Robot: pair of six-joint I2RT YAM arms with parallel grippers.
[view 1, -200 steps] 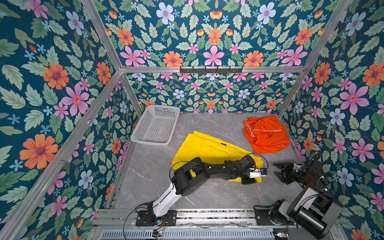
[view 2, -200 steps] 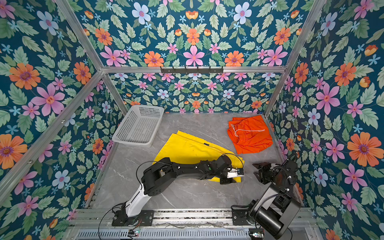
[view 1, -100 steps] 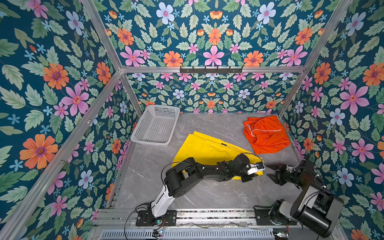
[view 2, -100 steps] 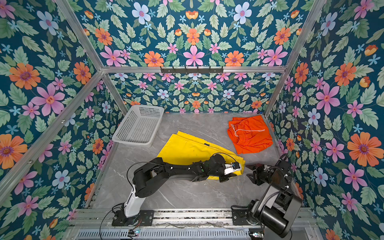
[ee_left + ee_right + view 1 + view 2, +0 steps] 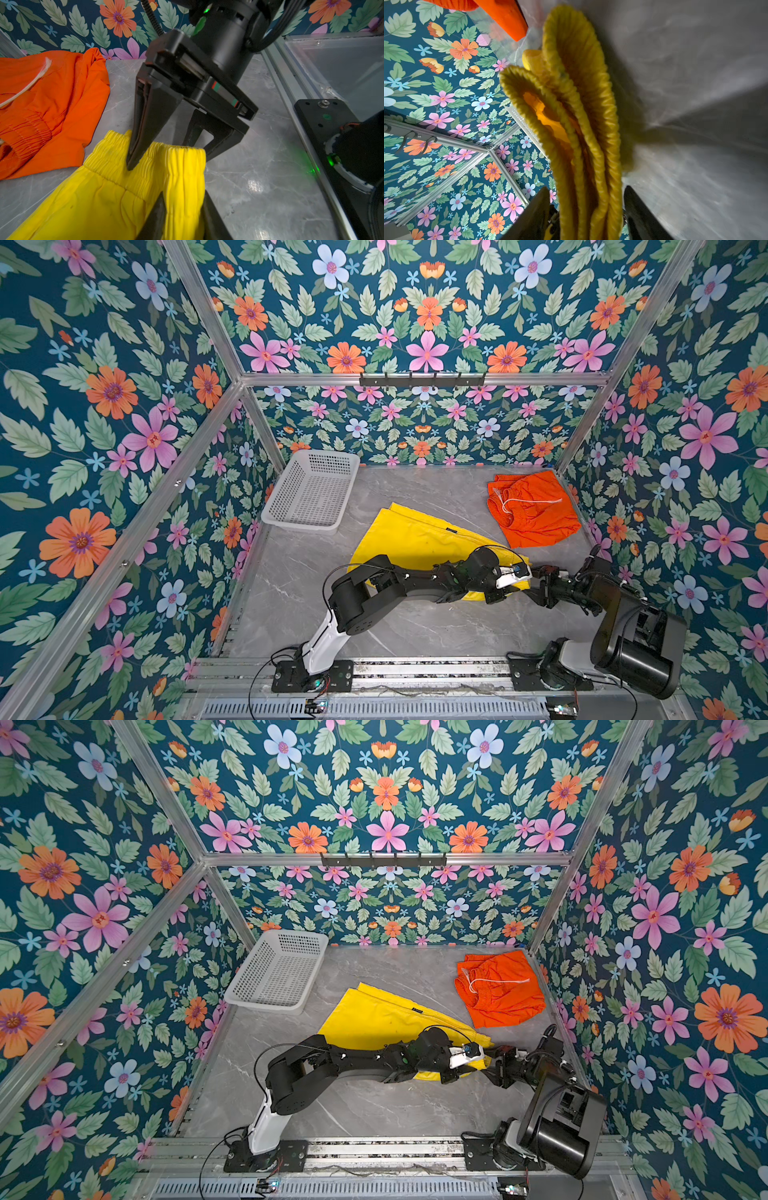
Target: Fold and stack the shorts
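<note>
The yellow shorts point(image 5: 415, 539) point(image 5: 374, 1019) lie spread in the middle of the grey table, waistband toward the near right. My left gripper point(image 5: 184, 193) point(image 5: 515, 587) is shut on the gathered waistband corner point(image 5: 182, 176), which is lifted a little. My right gripper point(image 5: 586, 188) point(image 5: 168, 160) point(image 5: 536, 585) is open. Its jaws straddle the same bunched waistband point(image 5: 581, 104), with a gap on each side. The orange shorts point(image 5: 532, 510) point(image 5: 498, 990) point(image 5: 52, 104) lie crumpled at the back right with a white drawstring showing.
A white perforated basket point(image 5: 299, 526) point(image 5: 262, 1006) stands at the back left against the wall. Floral walls and aluminium frame rails close in the table on three sides. Both arm bases sit on the front rail point(image 5: 415, 672).
The left gripper has closed on the yellow waistband corner and raised it slightly. The right gripper has moved left until its open jaws stand around that same waistband.
</note>
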